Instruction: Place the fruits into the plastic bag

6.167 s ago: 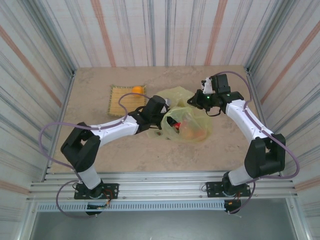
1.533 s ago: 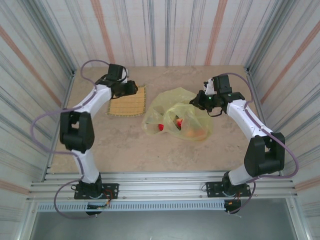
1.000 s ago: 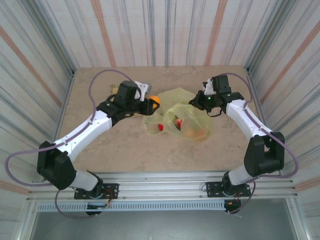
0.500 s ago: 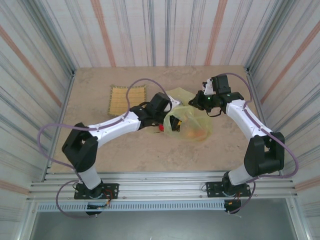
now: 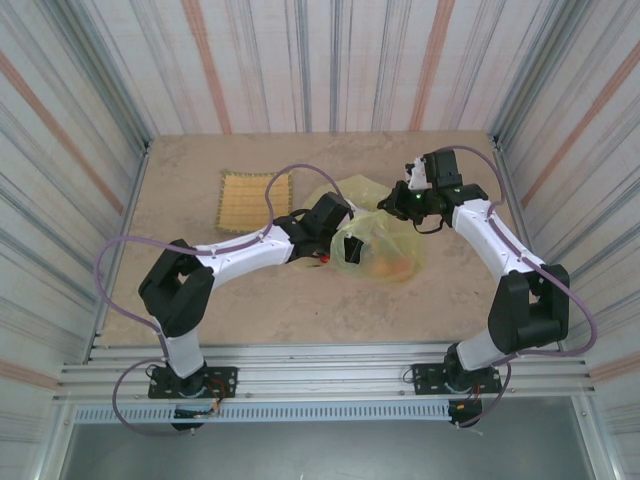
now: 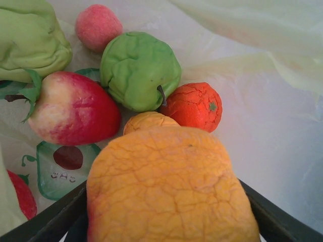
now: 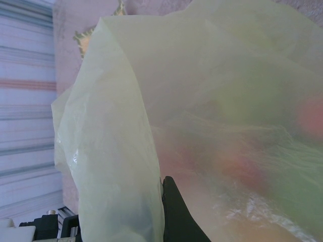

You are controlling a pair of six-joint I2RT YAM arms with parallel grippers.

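My left gripper (image 5: 337,224) reaches into the mouth of the pale yellow-green plastic bag (image 5: 385,245) in the top view. In the left wrist view, my left gripper (image 6: 166,224) is opening around a big wrinkled orange fruit (image 6: 169,186). Beyond it, on the bag's floor, lie a green fruit (image 6: 139,70), a red apple (image 6: 70,108), a small orange-red fruit (image 6: 192,106), a pink one (image 6: 98,25) and others. My right gripper (image 5: 396,203) is shut on the bag's far rim and holds it up. The bag film (image 7: 116,151) lies against its dark finger (image 7: 174,212).
The yellow-tan woven mat (image 5: 255,200) lies bare at the back left of the table. Striped walls (image 5: 90,150) close in the table on three sides. Bare tabletop (image 5: 300,300) stretches in front of the bag.
The left arm took the orange fruit off the mat, swung right with it and pushed into the bag's mouth. The right arm has kept holding the bag's rim.
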